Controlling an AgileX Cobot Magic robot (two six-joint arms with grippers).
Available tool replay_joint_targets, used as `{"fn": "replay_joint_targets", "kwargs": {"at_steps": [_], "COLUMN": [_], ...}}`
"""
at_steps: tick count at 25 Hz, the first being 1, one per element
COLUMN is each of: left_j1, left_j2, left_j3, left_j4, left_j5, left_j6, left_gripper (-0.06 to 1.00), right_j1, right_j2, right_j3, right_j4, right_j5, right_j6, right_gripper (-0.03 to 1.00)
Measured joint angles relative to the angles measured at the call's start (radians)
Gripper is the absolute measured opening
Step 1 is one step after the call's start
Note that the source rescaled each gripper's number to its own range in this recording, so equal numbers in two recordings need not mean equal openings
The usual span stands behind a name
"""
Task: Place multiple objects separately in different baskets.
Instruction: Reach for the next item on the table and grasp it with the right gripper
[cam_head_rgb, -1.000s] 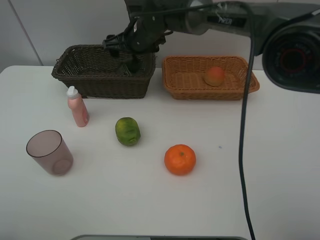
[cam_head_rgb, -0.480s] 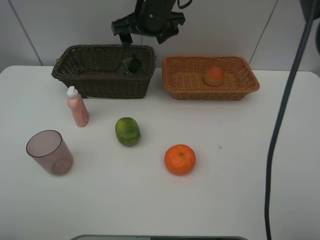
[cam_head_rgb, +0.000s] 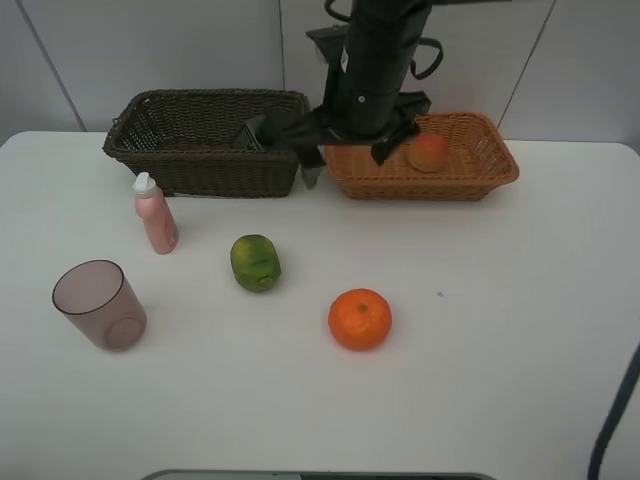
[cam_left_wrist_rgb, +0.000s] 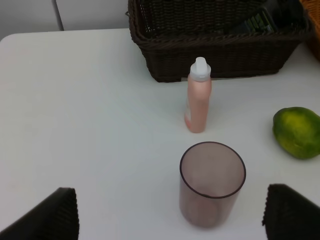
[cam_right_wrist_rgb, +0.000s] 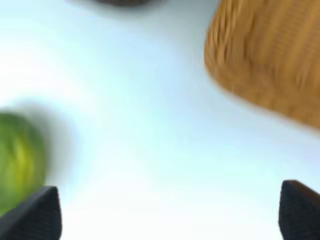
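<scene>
1. The green oval fruit (cam_head_rgb: 256, 262) sits alone on the white surface (cam_head_rgb: 500, 330), and nothing touches it.
2. The right end effector (cam_right_wrist_rgb: 165, 212) hangs over the gap between the dark basket (cam_head_rgb: 200, 172) and the tan basket (cam_head_rgb: 495, 170). Its two fingers are spread wide and hold nothing.
3. From that end effector, the fruit lies lower down, toward the left arm's side and away from the baskets. The right wrist camera shows the fruit at one edge, not between the fingers. That picture is blurry.
4. The fruit is slightly oval, so it is a little longer one way. I think the fingers can close on it from any side.
5. The orange (cam_head_rgb: 360, 318) lies almost straight out from the same end effector. It is a bit farther off than the green fruit.
6. The left end effector (cam_left_wrist_rgb: 173, 215) is spread wide too and holds nothing. The cup (cam_left_wrist_rgb: 212, 185) stands just in front of it, a little to one side. The pink bottle (cam_left_wrist_rgb: 199, 100) stands past the cup.
7. I think the right arm suits the fruit, and the left arm suits the cup and bottle. I cannot tell for sure which arm is nearer the fruit.
8. The peach (cam_head_rgb: 429, 152) lies in the tan basket, so the green fruit likely goes there too.
</scene>
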Motion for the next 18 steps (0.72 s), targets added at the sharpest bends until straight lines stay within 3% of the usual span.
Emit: {"fn": "replay_joint_targets", "kwargs": {"at_steps": [8,13,18], "left_j1": [0.0,0.0,0.0], "left_j2": [0.0,0.0,0.0], "left_j3": [0.0,0.0,0.0], "left_j4": [0.0,0.0,0.0], "left_j5": [0.0,0.0,0.0], "left_j6": [0.0,0.0,0.0], "left_gripper": [0.95,0.95,0.95], "right_j1": [0.0,0.005,0.019], "right_j2": [-0.115,-0.116,-0.117], "right_j3": [0.365,0.444,0.486], "right_j4": [0.023,0.063,0.07], "right_j5": [-0.109,-0.161,-0.197], "right_j6": [0.103,0.154,0.299], "right_gripper": [0.87,0.87,0.87]}}
